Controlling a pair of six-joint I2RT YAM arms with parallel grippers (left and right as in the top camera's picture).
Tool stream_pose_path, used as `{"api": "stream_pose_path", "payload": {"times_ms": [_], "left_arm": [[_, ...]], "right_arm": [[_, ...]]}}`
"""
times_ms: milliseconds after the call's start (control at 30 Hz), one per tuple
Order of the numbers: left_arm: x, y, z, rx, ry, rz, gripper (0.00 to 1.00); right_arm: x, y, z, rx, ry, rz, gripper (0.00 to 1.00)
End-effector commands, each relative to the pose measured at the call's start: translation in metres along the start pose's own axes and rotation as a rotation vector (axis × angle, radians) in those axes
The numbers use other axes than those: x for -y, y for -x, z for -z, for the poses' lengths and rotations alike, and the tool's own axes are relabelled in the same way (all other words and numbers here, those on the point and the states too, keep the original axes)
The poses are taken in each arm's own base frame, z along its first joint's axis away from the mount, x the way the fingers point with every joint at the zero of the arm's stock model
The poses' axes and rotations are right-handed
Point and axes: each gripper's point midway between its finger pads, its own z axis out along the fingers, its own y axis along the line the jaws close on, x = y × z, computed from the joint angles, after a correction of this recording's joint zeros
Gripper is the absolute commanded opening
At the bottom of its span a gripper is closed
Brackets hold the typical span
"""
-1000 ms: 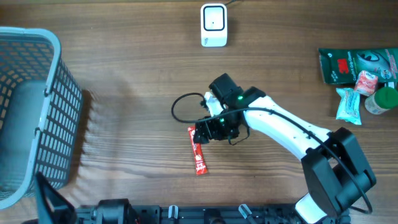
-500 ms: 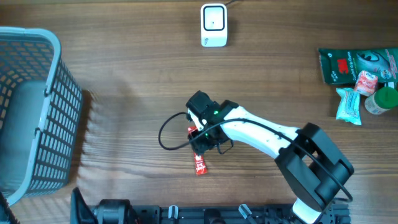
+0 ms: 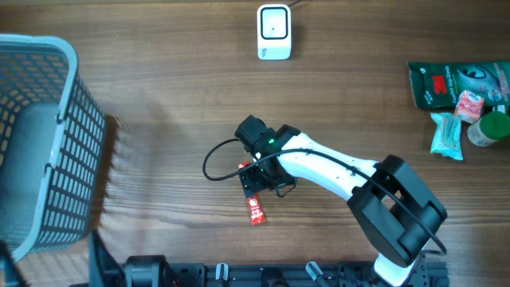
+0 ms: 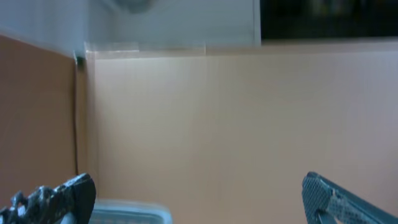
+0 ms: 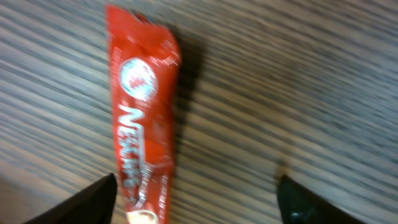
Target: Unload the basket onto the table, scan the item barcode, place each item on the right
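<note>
The right hand (image 5: 198, 202) hangs low over the red packet (image 5: 144, 106), its fingers (image 5: 102, 198) spread wide and gripping nothing. The packet lies flat on the wooden surface (image 3: 159, 159), near the middle of its front edge. It sits between the fingers, close beside one; I cannot tell whether they touch. The white scanner (image 3: 273, 32) stands at the far edge, well apart. The left hand (image 4: 193, 208) is wide open and empty.

Overhead: looks straight down from far up, whole table (image 3: 159, 159) in frame. Right wrist: points down, very close to the table, blurry, and a red packet (image 5: 142, 112) fills its left half. That packet (image 3: 255, 209) also lies mid-table in the overhead view. Left wrist: faces sideways at a beige panel (image 4: 217, 124); overlap with the other views unclear.
</note>
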Motion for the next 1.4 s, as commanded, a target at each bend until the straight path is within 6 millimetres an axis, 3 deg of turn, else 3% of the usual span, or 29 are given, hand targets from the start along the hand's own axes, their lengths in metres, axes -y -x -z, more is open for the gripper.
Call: {"api": "stream_pose_path", "payload": {"times_ms": [0,133,200,267,333,467,600,767,833,967,1033,1067,1133,1167,1267,1367], "left_arm": [[0.002,-0.049,0.006,-0.192,0.006,0.112,1.0],[0.014,-0.104,0.011,-0.392,-0.051,0.094,1.0],[0.016,-0.126,0.006,-0.444,-0.05,0.091,1.0],[0.024,-0.156,0.0,-0.506,-0.082,0.099,1.0],[0.031,-0.168,-0.003,-0.528,-0.111,0.128,1.0],[0.031,-0.166,-0.005,-0.518,-0.109,0.14,1.0],[0.031,-0.158,-0.009,-0.481,-0.109,0.142,1.0],[0.03,-0.147,-0.014,-0.433,-0.108,0.142,1.0],[0.03,-0.148,-0.013,-0.438,-0.108,0.142,1.0],[0.021,-0.149,-0.014,-0.439,-0.057,0.131,1.0],[0.021,-0.151,-0.013,-0.45,-0.055,0.131,1.0],[0.021,-0.153,-0.012,-0.457,-0.055,0.13,1.0],[0.021,-0.157,-0.01,-0.473,-0.054,0.129,1.0],[0.021,-0.158,-0.009,-0.481,-0.054,0.129,1.0],[0.021,-0.16,-0.009,-0.487,-0.054,0.128,1.0],[0.022,-0.167,-0.009,-0.503,-0.054,0.127,1.0]], "right_arm": [[0.009,0.01,-0.002,0.02,-0.069,0.104,0.85],[0.002,0.024,-0.003,0.098,-0.131,0.312,0.86],[-0.014,0.029,-0.006,0.143,-0.114,0.379,0.86],[-0.018,0.033,-0.013,0.18,-0.105,0.391,0.85],[-0.014,0.029,-0.019,0.155,-0.113,0.386,0.84],[-0.017,0.025,-0.009,0.113,-0.116,0.382,0.84],[-0.039,0.029,0.018,0.095,-0.053,0.437,0.82],[-0.052,0.015,0.015,0.048,0.013,0.485,0.76],[-0.058,0.015,0.012,0.067,0.009,0.511,0.67],[-0.055,0.008,-0.011,0.105,-0.12,0.592,0.64],[-0.04,-0.002,-0.032,0.05,-0.204,0.586,0.58],[-0.031,-0.006,-0.045,0.01,-0.23,0.584,0.51],[-0.018,-0.014,-0.064,-0.057,-0.264,0.577,0.28],[-0.015,-0.016,-0.065,-0.068,-0.274,0.569,0.04],[-0.015,-0.012,-0.05,-0.079,-0.278,0.424,0.04],[-0.044,0.005,-0.023,-0.082,-0.095,0.346,0.04]]}}
